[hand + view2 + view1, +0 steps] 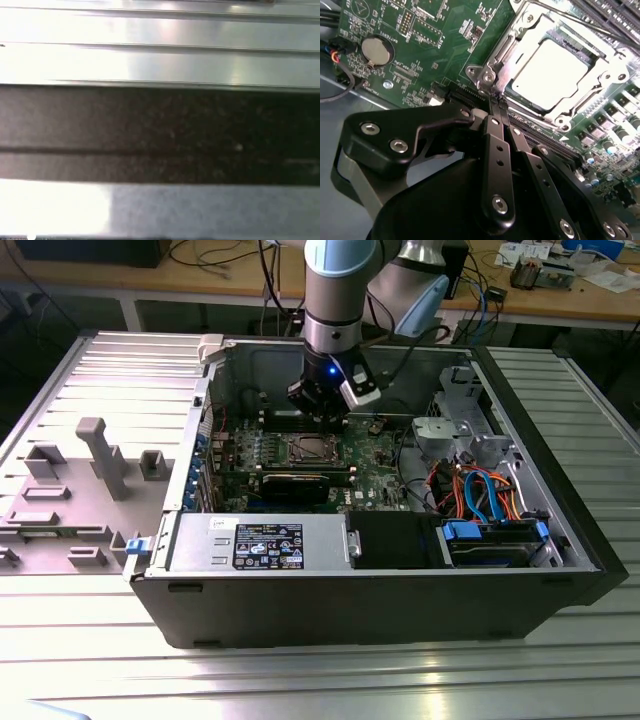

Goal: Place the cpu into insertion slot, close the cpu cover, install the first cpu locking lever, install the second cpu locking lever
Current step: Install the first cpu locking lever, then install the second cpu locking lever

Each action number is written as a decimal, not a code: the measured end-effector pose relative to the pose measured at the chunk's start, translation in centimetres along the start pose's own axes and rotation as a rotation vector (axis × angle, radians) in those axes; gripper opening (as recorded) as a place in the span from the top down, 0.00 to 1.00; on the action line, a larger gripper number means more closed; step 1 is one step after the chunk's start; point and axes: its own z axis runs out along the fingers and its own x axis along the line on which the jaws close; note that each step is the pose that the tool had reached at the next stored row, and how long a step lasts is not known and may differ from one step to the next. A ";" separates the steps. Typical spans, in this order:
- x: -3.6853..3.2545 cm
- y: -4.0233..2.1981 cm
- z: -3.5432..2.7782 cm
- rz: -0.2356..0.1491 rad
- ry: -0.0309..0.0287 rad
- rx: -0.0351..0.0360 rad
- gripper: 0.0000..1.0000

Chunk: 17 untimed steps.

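The jaws stood pressed together, nothing between them, their tips at the corner of the cpu cover. Just beyond, the cover lay shut over the cpu, seated in the insertion slot. In the exterior view the arm reached into the open computer case, the jaws above the slot on the green motherboard.
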 end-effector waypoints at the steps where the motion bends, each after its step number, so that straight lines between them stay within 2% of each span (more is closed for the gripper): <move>1: 0.00 0.00 0.00 0.000 -0.0001 0.0001 0.89; 6: 0.01 -0.35 -0.04 0.000 0.0003 0.0102 0.89; 17: 0.01 -0.36 -0.05 0.000 0.0004 0.0126 0.89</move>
